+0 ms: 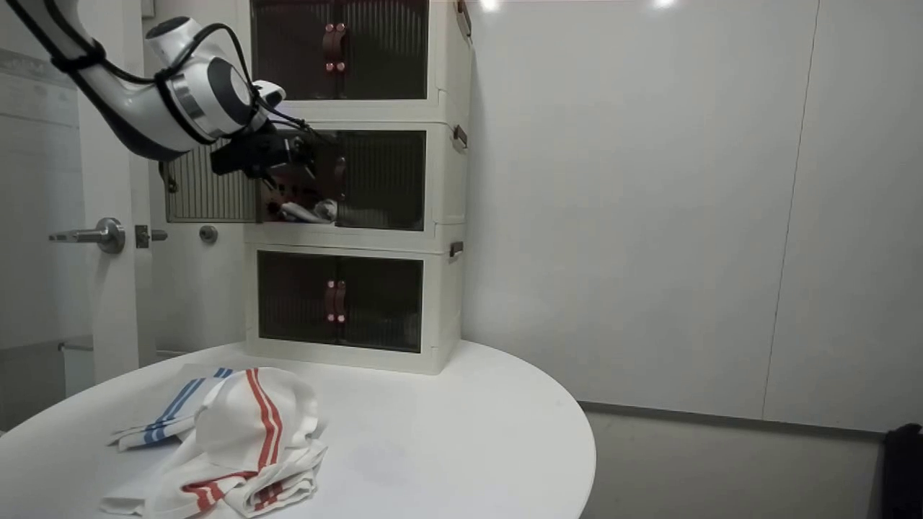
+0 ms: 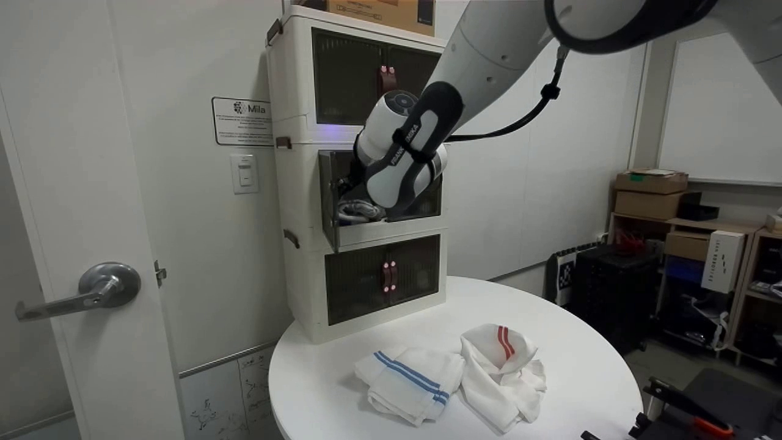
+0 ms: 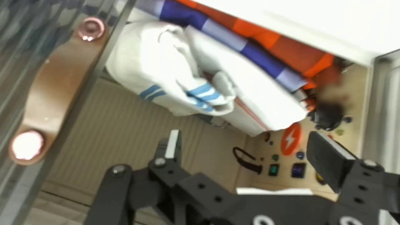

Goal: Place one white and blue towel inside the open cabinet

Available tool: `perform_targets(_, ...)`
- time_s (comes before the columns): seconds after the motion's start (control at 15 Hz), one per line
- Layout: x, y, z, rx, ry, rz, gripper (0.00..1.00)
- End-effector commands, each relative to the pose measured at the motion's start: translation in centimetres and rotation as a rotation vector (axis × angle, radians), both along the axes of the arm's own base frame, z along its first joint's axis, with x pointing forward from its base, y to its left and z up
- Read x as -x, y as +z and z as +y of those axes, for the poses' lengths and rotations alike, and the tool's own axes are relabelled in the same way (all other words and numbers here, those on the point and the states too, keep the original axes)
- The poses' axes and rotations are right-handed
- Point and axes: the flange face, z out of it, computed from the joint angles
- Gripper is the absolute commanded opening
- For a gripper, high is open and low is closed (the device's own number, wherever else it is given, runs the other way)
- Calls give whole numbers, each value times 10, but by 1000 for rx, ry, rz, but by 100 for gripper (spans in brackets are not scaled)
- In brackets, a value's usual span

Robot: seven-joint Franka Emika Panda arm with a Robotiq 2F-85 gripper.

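Saw a black Robotiq gripper low in the wrist view, with fingers spread well apart. Further up, inside the cabinet, found a bunched white towel with blue stripes, lying against a folded white cloth with a thin red line. Made out a blue and lavender banded cloth beside that, then orange fabric along the cabinet's rim. On a beige panel, noted a red lightning-bolt sticker, a square green gem and a square dark-blue gem, near a dark looped strap. At left, saw a ribbed clear door with a brown strap handle and two shiny pink studs
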Motion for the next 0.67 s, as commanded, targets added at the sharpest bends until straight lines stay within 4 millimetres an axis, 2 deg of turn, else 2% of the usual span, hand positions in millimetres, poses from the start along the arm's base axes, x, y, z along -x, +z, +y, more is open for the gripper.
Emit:
perform_targets(0.0, 56, 13, 8, -8, 92, 169, 100)
perform_targets(0.13, 79, 21, -2, -15, 72, 278, 100)
perform_targets(0.4, 111, 41, -50, -33, -57, 461, 100)
perform_targets(0.47, 124, 53, -60, -17, -80, 471, 100)
perform_targets(0.6, 149, 64, -76, -15, -122, 505, 100)
